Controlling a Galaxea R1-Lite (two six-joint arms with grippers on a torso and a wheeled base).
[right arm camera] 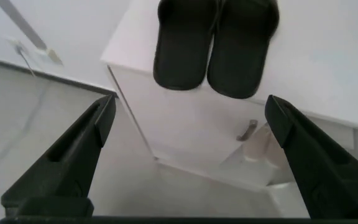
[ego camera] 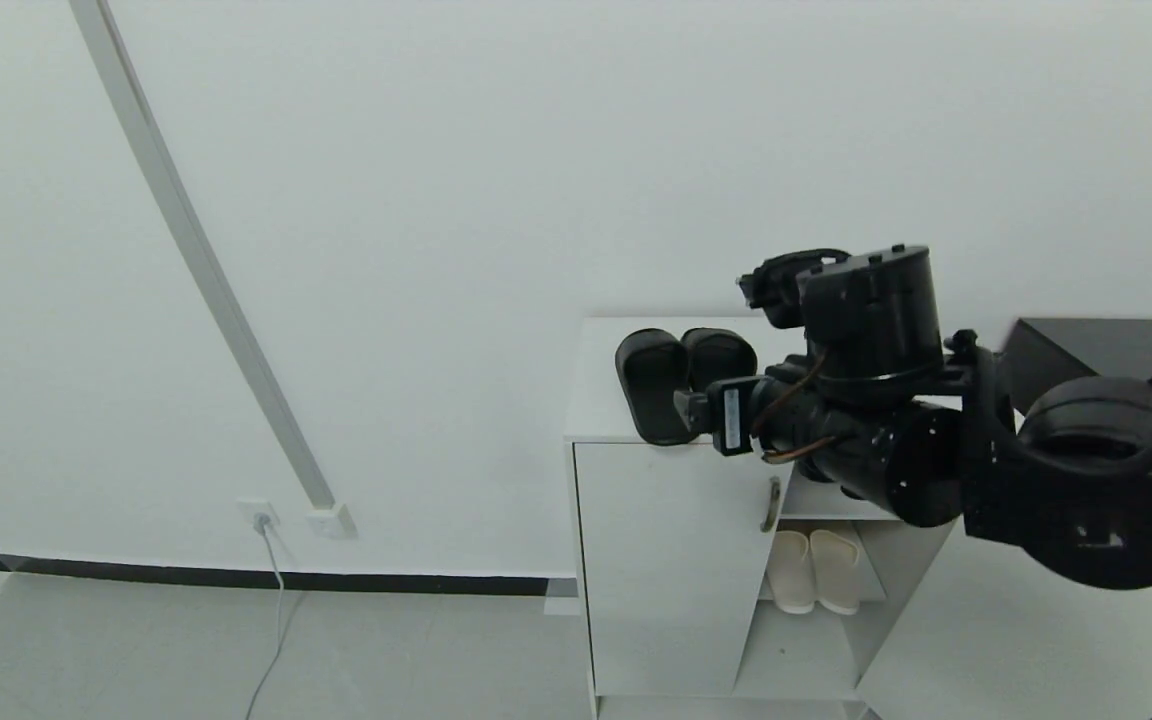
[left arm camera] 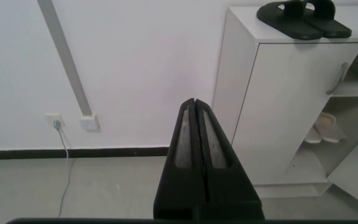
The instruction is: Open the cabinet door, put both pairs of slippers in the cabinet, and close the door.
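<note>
Head view: the pair of black moulded rubber slippers (ego camera: 684, 380) lies side by side on top of the white cabinet (ego camera: 671, 580), at its front edge. A pair of white slippers (ego camera: 816, 570) sits on an exposed shelf inside.

Left wrist view: the left gripper (left arm camera: 195, 109) has its fingers pressed together on nothing, well apart from the cabinet.

Right wrist view: the right gripper (right arm camera: 189, 106) is spread wide and empty, facing the black pair. The slippers are probably light, soft and compressible. Pinch the two adjoining inner edges together.
</note>
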